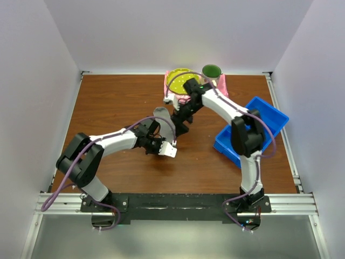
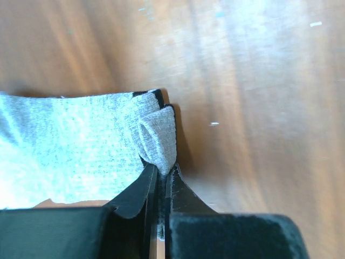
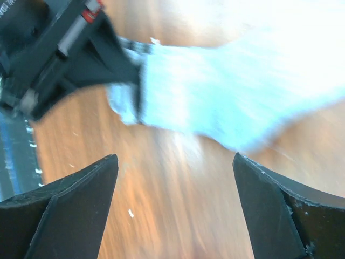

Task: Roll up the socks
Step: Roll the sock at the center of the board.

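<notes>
Right wrist view — sock (image 3: 215, 91) blurred, overexposed.

The sock (image 2: 70, 145) was a pale heathered grey flecked with darker specks, and it had a thin black edging at 12 o'clock from the left tool (image 2: 163, 171). That tool was matt black, and so was the right tool (image 3: 173, 159). The counter (image 1: 118, 102) was reddish-brown wood with a streaked grain. At the counter's 12 o'clock edge were a yellow-green dish (image 1: 178, 80), a dark green cup (image 1: 211, 70) and a pink cloth (image 1: 222, 86). Toward 3 o'clock was a bright blue bin (image 1: 269, 121). The arms (image 1: 116, 139) were white with black joints, and purple cables (image 1: 54, 193) trailed from them. The walls (image 1: 178, 32) were a plain pale lilac-white.
</notes>
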`<action>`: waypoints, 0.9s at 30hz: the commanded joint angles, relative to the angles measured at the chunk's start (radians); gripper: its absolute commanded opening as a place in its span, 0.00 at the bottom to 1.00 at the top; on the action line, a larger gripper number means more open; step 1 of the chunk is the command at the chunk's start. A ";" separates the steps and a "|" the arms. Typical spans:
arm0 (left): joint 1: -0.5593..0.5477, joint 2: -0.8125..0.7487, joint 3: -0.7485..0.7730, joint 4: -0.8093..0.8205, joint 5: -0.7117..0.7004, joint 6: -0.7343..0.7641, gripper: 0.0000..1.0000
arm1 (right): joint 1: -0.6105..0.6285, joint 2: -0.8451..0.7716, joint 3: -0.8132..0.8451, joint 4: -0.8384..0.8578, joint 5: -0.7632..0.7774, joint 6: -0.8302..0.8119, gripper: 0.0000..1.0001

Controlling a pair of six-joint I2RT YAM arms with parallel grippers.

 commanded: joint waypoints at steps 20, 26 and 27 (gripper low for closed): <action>0.010 0.503 0.526 -0.653 0.297 -0.113 0.00 | -0.065 -1.064 -0.903 0.496 0.471 0.006 0.88; 0.016 0.571 0.619 -0.690 0.316 -0.149 0.00 | 0.077 -1.075 -0.952 0.488 0.541 -0.029 0.88; 0.018 0.579 0.634 -0.691 0.317 -0.154 0.00 | 0.097 -1.075 -0.962 0.496 0.548 -0.031 0.88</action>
